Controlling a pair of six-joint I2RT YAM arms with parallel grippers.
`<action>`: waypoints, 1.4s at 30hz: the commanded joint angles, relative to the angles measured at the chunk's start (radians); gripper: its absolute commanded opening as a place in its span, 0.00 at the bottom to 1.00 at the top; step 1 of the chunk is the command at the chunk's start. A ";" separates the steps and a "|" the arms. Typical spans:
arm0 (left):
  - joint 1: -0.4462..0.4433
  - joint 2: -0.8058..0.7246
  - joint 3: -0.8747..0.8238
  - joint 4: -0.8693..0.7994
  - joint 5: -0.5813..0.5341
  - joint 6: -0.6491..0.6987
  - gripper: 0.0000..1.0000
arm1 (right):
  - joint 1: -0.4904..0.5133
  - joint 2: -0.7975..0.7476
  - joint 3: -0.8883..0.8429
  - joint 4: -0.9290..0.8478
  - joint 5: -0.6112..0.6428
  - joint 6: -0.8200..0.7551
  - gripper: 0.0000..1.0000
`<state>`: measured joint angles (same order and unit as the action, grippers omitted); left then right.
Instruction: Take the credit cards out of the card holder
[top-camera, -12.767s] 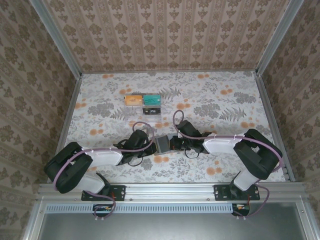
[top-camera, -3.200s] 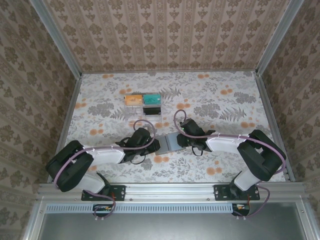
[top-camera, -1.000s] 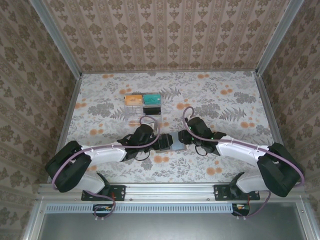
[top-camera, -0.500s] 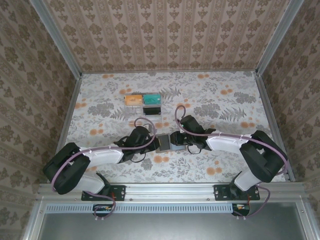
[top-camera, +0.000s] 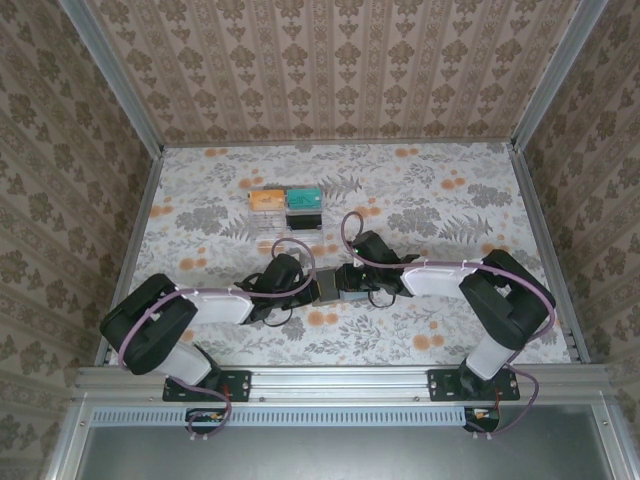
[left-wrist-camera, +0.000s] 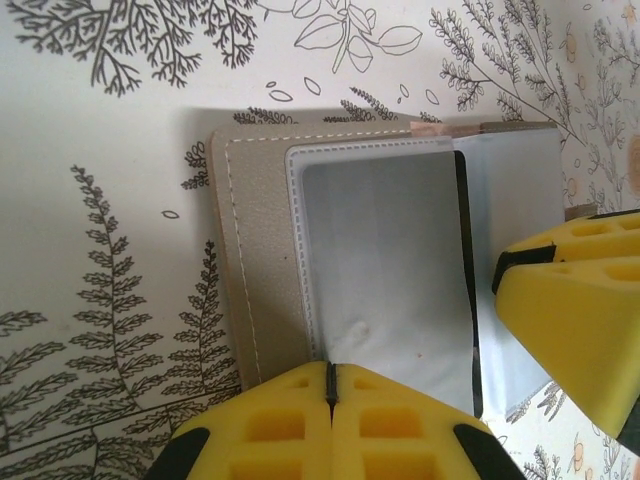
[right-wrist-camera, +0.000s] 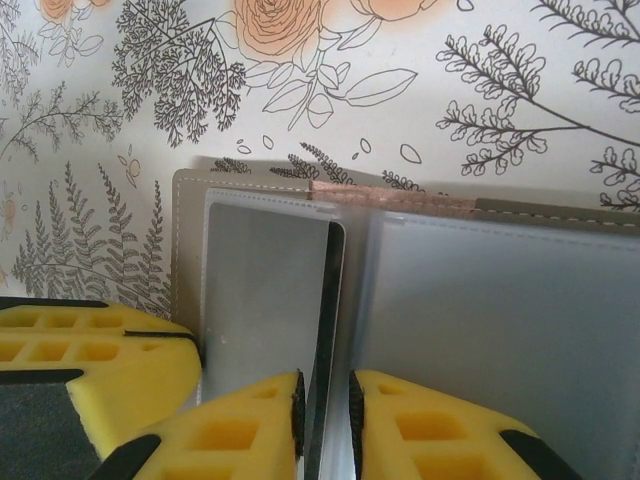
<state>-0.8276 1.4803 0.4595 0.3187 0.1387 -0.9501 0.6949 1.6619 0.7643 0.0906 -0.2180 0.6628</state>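
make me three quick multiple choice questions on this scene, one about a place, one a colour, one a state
1. Where does the card holder lie?
A. on the table, between the left end effector and the right end effector
B. in the far right corner
C. on the near rail

2. What colour are the left end effector's fingers?
A. black
B. yellow
C. red

3. How is the card holder?
A. folded shut
B. open, inner sleeves showing
C. standing on edge

Answers: A, the top view shows it between both arm tips; B, the left wrist view shows yellow; B, both wrist views show it spread open.
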 joint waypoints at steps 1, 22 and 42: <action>0.009 0.015 0.002 0.013 0.012 -0.008 0.00 | 0.006 0.031 0.024 0.006 -0.018 0.017 0.22; 0.008 -0.007 -0.013 -0.011 -0.003 -0.016 0.00 | -0.019 -0.019 0.002 -0.034 0.000 0.001 0.00; 0.010 0.009 -0.007 -0.006 0.012 -0.008 0.00 | -0.036 0.043 -0.013 0.078 -0.092 0.032 0.21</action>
<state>-0.8230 1.4837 0.4534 0.3279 0.1459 -0.9504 0.6624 1.6749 0.7490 0.1341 -0.2752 0.6819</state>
